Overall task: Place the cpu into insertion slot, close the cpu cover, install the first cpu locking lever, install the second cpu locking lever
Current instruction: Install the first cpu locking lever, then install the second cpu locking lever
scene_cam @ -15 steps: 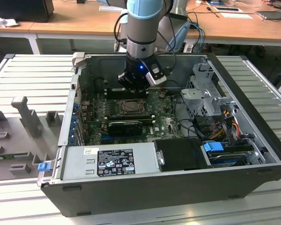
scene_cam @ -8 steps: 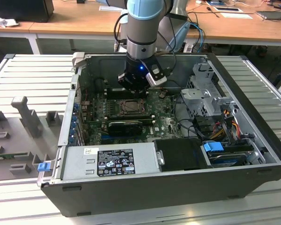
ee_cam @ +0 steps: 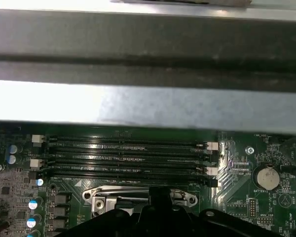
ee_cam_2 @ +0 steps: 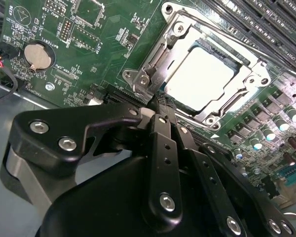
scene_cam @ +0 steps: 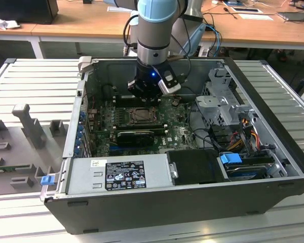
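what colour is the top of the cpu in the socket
Silver-grey, glaring almost white; the cpu shows best in the second wrist view.

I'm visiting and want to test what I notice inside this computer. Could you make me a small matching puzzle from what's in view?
Things:
1. cpu
2. cpu cover
3. gripper
4. coin battery

Descriptions:
A. round and silver, on the green board
B. black, tips together at the socket's edge
C. pale square seated in the socket
D. metal frame lying flat around the chip

Pairs: 1-C, 2-D, 3-B, 4-A
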